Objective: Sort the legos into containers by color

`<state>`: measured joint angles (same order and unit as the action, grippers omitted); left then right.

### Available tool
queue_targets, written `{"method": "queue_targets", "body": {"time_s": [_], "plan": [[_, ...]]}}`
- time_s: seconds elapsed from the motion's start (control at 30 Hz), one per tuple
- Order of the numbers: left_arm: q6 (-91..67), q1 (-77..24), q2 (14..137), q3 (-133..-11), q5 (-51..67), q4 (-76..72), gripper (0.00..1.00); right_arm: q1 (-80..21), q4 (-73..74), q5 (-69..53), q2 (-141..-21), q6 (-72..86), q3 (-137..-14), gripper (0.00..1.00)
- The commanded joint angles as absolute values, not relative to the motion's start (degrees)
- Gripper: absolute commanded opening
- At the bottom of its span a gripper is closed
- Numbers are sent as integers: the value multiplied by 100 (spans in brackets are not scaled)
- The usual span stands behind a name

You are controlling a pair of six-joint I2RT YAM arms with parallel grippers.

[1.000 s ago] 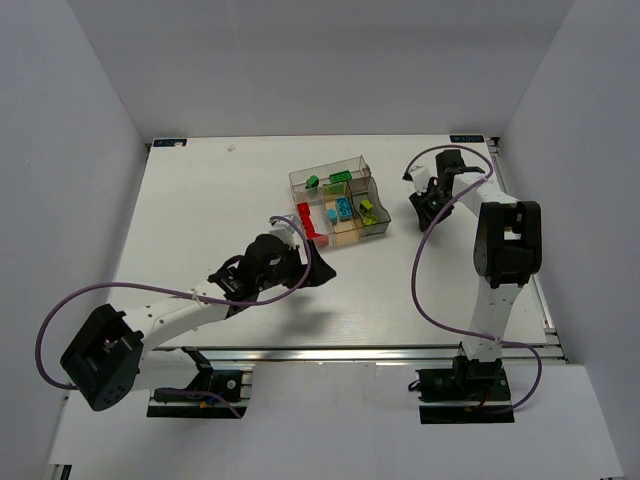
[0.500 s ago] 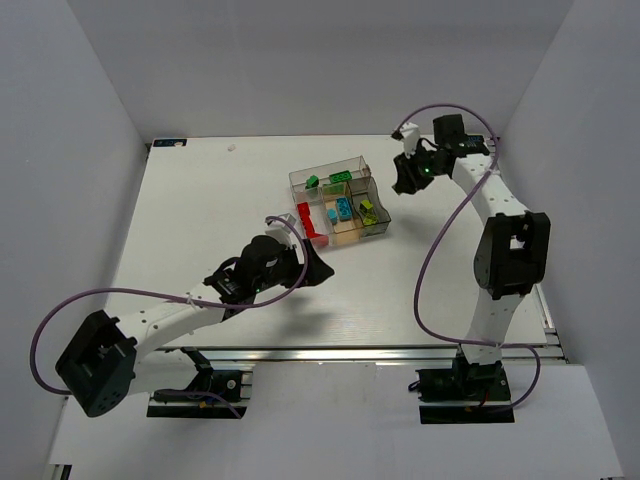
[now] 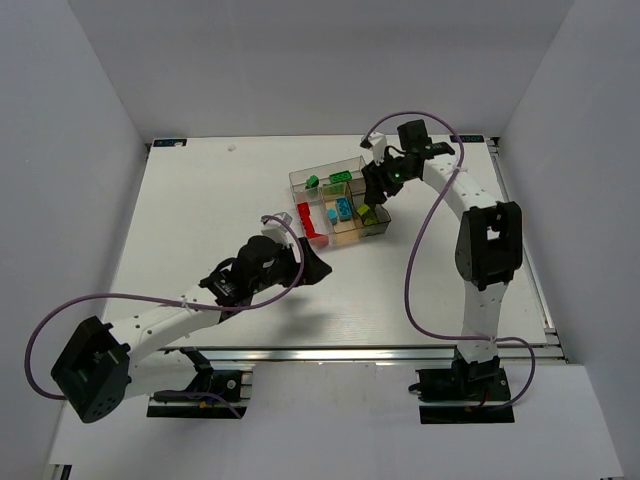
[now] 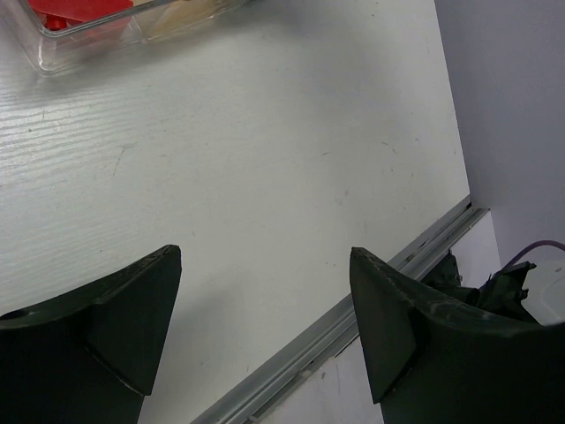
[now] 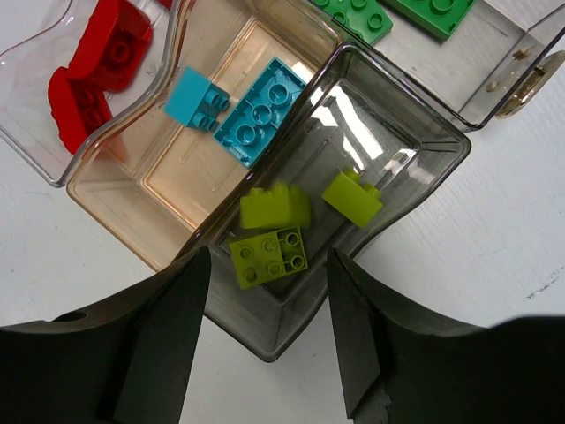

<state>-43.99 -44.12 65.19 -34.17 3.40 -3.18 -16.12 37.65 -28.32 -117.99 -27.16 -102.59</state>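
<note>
The containers [image 3: 325, 167] stand mid-table as a cluster of clear, tan and smoky bins. My right gripper [image 5: 269, 327] hovers open just above the smoky bin [image 5: 415, 132]. In that bin lie three lime legos [image 5: 269, 256]; one of them [image 5: 275, 208] looks blurred. Two cyan legos [image 5: 262, 113] lie in the tan bin, red legos [image 5: 110, 44] in the clear bin on the left, and green legos [image 5: 353, 13] in the far bin. My left gripper [image 4: 265, 318] is open and empty over bare table, near the red legos' bin [image 4: 88, 40].
A metal rail [image 4: 335, 331] runs along the table's near edge below my left gripper. Purple cables [image 3: 420, 250] loop off both arms. White walls close in the table on three sides.
My right arm swung left from the table's right side to above the smoky bin, and its jaws opened wider. The left arm barely shifted.
</note>
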Motion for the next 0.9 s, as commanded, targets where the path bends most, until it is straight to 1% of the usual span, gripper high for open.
{"method": "queue_targets", "body": {"time_s": [0.0,0.17,0.27,0.3,0.33,0.4,0.47,0.6,0.73,0.77,0.8,0.87], "plan": [[-4386,-4438,6302,-3349,220,-290,86,-1582,3779,-2821,-11655,-2654,-10362,62],[-4377,-4438,6319,-3366,237,-299,86,-1555,3814,-2900,-11453,-2672,-10310,64],[-4377,-4438,6276,-3410,167,-229,86,-1521,3736,-2682,-11075,-2559,-10082,76],[-4377,-4438,6241,-3401,132,-176,86,-1512,3440,-2628,-10935,-2436,-9924,88],[-4394,-4438,6118,-3393,97,-150,86,-1416,3158,-2567,-10568,-2200,-9523,89],[-4403,-4438,5951,-3366,-166,-36,86,-1337,2771,-1997,-10093,-1638,-9204,89],[-4403,-4438,5626,-3375,-429,263,88,-1240,2838,-1794,-9889,-1372,-9027,89],[-4324,-4377,5055,-3419,-966,886,97,-1108,3102,-1749,-9301,-1178,-8685,89],[-4201,-4324,4711,-3507,-1265,1274,98,-967,2718,-1915,-8545,-1116,-7780,89],[-4132,-4324,4685,-3568,-1274,1379,98,-915,2603,-2003,-8369,-1108,-7413,89],[-4113,-4324,4702,-3594,-1283,1415,98,-905,2367,-2030,-8019,-1064,-7244,89],[-4043,-4324,4737,-3699,-1266,1520,98,-896,2138,-2013,-7683,-1020,-6927,89]]}}
